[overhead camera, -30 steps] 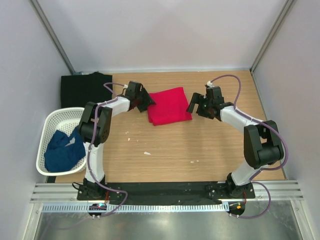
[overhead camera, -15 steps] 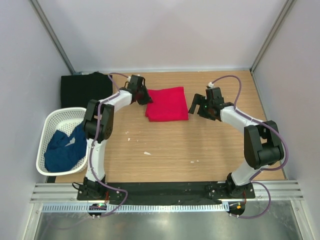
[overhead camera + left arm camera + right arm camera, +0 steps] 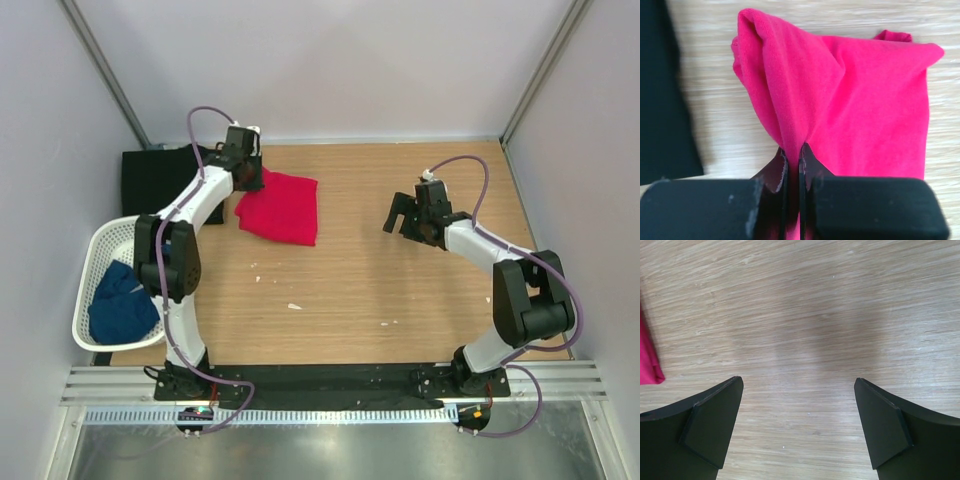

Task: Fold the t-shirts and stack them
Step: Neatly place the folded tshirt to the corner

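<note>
top external view: the red t-shirt (image 3: 282,208) lies as a folded, roughly square packet on the far left part of the wooden table (image 3: 380,290), turned a little askew. the left arm reaches out to it, and the left gripper (image 3: 252,178) sits at the shirt's far left corner. just to the left, in the far left corner of the table, the black t-shirt (image 3: 158,180) lies flat and folded. nearer along the left edge stands the white mesh basket (image 3: 98,243), with the dark blue t-shirt (image 3: 118,308) crumpled inside it. the right gripper (image 3: 392,215) is over bare wood on the right half of the table, well apart from the red t-shirt and pointing toward it.

left wrist view: the left gripper (image 3: 792,155) has its two fingers (image 3: 777,170) pressed almost together, pinching a raised ridge of the red t-shirt (image 3: 855,100). the cloth bunches into folds that run up from the pinch, and the rest of the shirt spreads flat to the right. the black t-shirt (image 3: 660,100) fills the left edge, and a strip of bare wood shows between it and the red cloth.

right wrist view: the right gripper (image 3: 797,390) has its fingers (image 3: 710,415) spread wide with nothing between them, only wood grain below. a sliver of the red t-shirt (image 3: 647,355) shows at the left edge, clear of the fingers.
</note>
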### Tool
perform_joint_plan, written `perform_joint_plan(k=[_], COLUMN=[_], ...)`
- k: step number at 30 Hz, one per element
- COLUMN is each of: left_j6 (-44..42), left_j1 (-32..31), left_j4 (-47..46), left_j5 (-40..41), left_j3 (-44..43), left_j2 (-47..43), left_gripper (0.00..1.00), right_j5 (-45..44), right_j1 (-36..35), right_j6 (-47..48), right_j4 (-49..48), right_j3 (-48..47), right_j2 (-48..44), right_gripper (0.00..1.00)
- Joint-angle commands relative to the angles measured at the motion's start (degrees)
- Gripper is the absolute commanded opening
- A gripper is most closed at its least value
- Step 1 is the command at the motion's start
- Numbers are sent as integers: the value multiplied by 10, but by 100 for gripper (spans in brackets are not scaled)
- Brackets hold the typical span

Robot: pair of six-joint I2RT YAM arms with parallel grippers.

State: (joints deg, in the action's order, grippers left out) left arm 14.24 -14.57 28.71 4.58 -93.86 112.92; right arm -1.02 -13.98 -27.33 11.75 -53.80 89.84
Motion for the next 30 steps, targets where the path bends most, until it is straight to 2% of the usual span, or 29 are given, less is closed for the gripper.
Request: perform_joint_plan(k=[1,6,12,17,22,30], left_j6=[-73,-98,-155,-169,-208,-183], left_j1=[23,77,126,168,183,230], left_j4=[35,73,57,15,-61,-139], left_j5=[26,19,3,14,72,45], left_j3=[-33,-65,-69,-59,-26,4], left_j2=[-46,-65,-89,-88,-98,-109], left_gripper=[0,0,0,0,0,0], right_j5=[-10,-21,-20,-17,-17,-11], right_j1=[-1,-1,-1,-1,-1,-1], right_j6=[-4,3,3,2,0,1], right_j4=[-24,-24,-27,-26,-30,-28], right_j3=[1,4,1,-7,-11,-24], right_j2=[-30,-36,-28,-17,-1,16], right_gripper=[99,100,100,100,100,100])
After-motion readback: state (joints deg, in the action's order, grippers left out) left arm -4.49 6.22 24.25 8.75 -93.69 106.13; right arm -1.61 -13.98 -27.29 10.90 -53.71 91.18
